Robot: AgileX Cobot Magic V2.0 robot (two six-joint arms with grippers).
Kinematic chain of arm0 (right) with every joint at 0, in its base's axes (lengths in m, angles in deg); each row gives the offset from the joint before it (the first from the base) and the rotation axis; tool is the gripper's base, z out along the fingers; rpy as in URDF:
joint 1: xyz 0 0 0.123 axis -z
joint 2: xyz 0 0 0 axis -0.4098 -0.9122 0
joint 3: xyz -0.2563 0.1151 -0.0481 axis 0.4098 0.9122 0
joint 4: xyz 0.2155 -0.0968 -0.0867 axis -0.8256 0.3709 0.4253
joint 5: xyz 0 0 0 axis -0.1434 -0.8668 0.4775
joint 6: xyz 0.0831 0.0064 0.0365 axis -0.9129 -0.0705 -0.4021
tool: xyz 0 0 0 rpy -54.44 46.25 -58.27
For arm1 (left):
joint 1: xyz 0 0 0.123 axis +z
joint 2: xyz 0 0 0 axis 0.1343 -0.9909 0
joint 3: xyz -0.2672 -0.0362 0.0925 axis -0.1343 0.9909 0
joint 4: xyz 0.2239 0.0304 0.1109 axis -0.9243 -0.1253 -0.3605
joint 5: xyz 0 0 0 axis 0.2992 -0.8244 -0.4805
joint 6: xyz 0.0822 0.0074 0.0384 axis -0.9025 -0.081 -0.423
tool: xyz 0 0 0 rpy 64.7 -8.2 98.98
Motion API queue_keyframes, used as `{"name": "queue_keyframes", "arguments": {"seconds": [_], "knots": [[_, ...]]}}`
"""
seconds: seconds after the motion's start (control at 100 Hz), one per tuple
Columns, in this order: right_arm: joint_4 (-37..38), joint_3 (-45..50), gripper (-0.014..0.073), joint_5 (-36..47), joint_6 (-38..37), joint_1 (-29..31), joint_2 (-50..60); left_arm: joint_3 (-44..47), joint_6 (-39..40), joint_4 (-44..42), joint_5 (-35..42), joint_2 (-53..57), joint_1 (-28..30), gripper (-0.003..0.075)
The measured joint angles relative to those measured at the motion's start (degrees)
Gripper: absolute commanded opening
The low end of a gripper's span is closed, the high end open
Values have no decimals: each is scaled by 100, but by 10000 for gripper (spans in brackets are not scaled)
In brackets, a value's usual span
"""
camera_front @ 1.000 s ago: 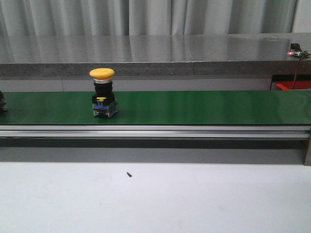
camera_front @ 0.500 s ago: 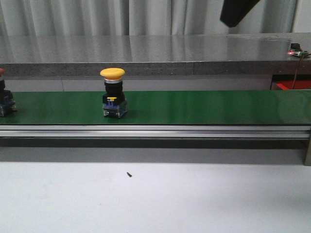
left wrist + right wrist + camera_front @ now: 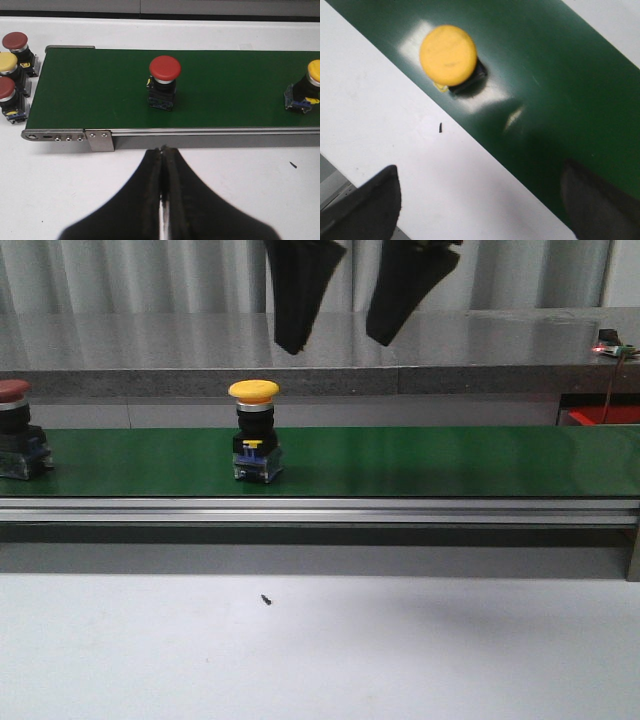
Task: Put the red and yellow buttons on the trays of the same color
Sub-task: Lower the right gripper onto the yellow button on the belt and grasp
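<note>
Front view: a yellow button (image 3: 254, 392) stands upright on a black and clear base on the green belt (image 3: 420, 460), left of the belt's middle. At about 9 o'clock from it, well apart and at the frame's edge, a red button (image 3: 12, 392) stands on the same belt. Two dark fingers (image 3: 296, 290) of the right gripper (image 3: 352, 340) hang at roughly 1 to 2 o'clock from the yellow button, not touching it; they are spread wide apart. A small dark speck (image 3: 266, 599) lies on the white table (image 3: 400, 650) at about 6 o'clock from the yellow button. Left wrist view: the left gripper (image 3: 162, 150) has its fingers pressed together with nothing between them, over the white table just off the belt's near rail (image 3: 200, 132); the red button sits on the belt beyond its tip. Past the belt's end, three more buttons (image 3: 14, 70) stand on the table, two red and one yellow. Right wrist view: the yellow cap lies beyond the tips of the parted fingers, clear of both.
</note>
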Motion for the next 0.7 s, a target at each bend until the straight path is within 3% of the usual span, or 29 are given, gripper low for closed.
{"name": "queue_keyframes", "arguments": {"seconds": [0.37,0.6,0.7], "knots": [[-45,-1452,647,-408,-10,-72,-1223,0,0,-5,0,0,0,-20],[-45,-1893,643,-419,-10,-72,-1845,0,0,-28,0,0,0,-20],[-45,-1913,581,-430,-10,-72,-1968,0,0,-65,3,0,0,-20]]}}
